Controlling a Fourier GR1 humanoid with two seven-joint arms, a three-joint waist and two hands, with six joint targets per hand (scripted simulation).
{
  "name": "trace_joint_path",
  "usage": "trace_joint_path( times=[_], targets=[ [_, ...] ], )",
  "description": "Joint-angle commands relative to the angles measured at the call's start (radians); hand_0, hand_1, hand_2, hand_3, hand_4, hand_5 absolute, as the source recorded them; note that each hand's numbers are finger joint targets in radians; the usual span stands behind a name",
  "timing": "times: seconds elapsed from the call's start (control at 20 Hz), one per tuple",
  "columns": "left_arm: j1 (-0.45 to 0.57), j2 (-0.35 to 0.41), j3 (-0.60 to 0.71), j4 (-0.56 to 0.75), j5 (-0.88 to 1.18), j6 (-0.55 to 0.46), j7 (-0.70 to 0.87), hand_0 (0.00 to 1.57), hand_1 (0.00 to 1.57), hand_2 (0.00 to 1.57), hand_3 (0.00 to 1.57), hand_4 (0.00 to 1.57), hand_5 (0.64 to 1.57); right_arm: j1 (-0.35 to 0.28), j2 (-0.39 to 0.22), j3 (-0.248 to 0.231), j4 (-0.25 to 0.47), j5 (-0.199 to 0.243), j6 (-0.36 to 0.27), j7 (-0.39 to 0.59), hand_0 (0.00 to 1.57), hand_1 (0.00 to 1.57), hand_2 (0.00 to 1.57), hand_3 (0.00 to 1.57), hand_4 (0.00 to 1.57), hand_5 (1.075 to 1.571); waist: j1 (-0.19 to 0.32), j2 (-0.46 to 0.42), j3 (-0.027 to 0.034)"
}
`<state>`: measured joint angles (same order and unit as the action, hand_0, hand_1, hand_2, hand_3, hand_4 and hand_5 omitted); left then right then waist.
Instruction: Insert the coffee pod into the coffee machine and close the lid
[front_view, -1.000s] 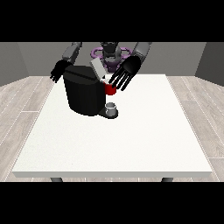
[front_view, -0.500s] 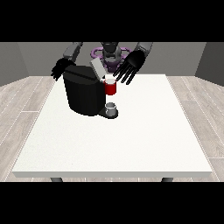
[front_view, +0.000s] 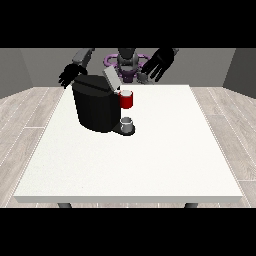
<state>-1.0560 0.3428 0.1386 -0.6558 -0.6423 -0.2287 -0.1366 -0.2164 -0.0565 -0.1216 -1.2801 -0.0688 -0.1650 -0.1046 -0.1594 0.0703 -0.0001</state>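
A: In the front view, what do you see near the hands?

B: The hand at the view's right (front_view: 159, 64) is raised above the far edge of the table (front_view: 150, 165), with its fingers spread apart and straight, holding nothing. Below and to the view's left of those fingertips stands the coffee machine (front_view: 95, 107). Its lid (front_view: 111, 79) stands tilted up, so it looks open.

A: And the other hand?

B: The hand at the view's left (front_view: 70, 75) hangs just behind the machine's top corner. Its fingers point downward and look relaxed, apart, and closed on nothing.

A: Where is the coffee pod?

B: I cannot say it surely. There is a grey thing (front_view: 128, 123) on the machine's base, under a red thing at the machine (front_view: 127, 100). I cannot tell it for the pod.

A: So which step is in hand?

B: I judge that the lid remains to close. To do it well, the spread fingers should come down onto the lid's upper face, flat, and push it toward the machine's front without knocking the body sideways.
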Motion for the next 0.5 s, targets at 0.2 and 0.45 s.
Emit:
trace_joint_path(
  times=[0.2, 0.45],
  targets=[
    [0.215, -0.156, 0.194, 0.003, 0.255, 0.009, -0.091, 0.0, 0.0, 0.0, 0.0, 0.0, 1.571, 0.106, -0.013, -0.002, -0.033, -0.014, 0.021, 0.033, 0.0, 0.0, 0.0, 0.0, 0.4, 1.571, 0.081, -0.173, -0.0016],
    [0.322, -0.251, 0.182, -0.049, 0.295, 0.014, -0.078, 0.0, 0.0, 0.0, 0.0, 0.0, 1.571, 0.181, -0.083, -0.015, -0.011, 0.013, 0.065, -0.021, 0.0, 0.0, 0.0, 0.0, 0.36, 1.571, 0.16, -0.281, 0.0001]
  ],
)
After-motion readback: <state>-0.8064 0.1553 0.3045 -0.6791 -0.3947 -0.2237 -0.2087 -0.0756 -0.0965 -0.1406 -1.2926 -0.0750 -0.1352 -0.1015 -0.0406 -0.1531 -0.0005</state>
